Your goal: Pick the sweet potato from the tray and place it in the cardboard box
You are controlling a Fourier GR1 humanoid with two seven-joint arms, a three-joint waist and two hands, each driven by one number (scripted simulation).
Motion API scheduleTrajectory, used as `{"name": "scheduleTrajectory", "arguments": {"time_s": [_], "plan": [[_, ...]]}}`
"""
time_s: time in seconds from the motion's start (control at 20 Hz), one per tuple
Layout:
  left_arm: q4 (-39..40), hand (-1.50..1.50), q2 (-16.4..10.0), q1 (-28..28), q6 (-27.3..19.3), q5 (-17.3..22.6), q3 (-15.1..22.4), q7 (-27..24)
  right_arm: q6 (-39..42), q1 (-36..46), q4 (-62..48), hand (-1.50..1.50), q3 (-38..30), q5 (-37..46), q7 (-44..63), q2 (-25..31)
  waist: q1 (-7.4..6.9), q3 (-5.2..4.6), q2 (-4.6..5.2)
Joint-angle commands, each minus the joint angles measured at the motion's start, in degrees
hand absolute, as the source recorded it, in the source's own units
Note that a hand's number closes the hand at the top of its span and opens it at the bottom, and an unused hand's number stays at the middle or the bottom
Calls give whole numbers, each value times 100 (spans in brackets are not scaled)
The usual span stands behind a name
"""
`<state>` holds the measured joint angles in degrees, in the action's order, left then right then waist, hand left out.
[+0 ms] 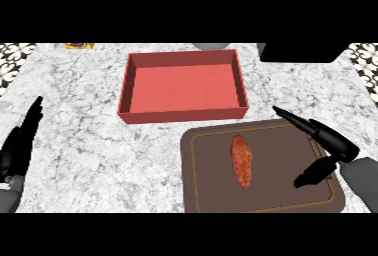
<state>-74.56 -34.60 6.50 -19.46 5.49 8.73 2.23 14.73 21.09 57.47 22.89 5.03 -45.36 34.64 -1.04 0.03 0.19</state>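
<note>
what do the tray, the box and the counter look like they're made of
Tray: dark brown, matte, rounded corners and a grooved rim; likely wood or plastic, can't tell which. Box: reddish, flat matte, thin straight walls; fits cardboard. Counter: white-grey with mottled veining; looks like stone, perhaps marble or granite.

I'm seeing a mottled orange sweet potato (241, 161), a dark brown tray (214, 192), a red box (183, 116) (pinker inside) and a grey-speckled white counter (88, 160).
</note>
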Motion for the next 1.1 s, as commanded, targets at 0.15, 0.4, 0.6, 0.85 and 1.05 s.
{"name": "scheduleTrajectory", "arguments": {"time_s": [0.15, 0.4, 0.6, 0.85, 1.05], "plan": [[130, 0, 32, 94, 187, -34, -97, -87, 486, 1068, 23, -150, 602, 1084, 838, 182, 8, -9, -7], [75, 0, 147, 104, 60, -185, -81, 176, 942, 1405, 110, -150, 1021, 1707, 1524, 80, 18, -5, -13], [-271, 0, 64, -107, 205, -213, -233, 252, 1195, 1421, 171, -150, 1062, 1964, 2018, -410, 34, -1, -25], [-560, 0, 239, -449, 152, -367, -328, 340, 1365, 1340, 345, -150, 907, 2396, 2410, -506, 45, -1, -31], [434, 0, 368, 154, 463, -502, -647, -131, 1530, 1616, 262, -150, 711, 2719, 2508, -1019, 85, -4, -12]]}}
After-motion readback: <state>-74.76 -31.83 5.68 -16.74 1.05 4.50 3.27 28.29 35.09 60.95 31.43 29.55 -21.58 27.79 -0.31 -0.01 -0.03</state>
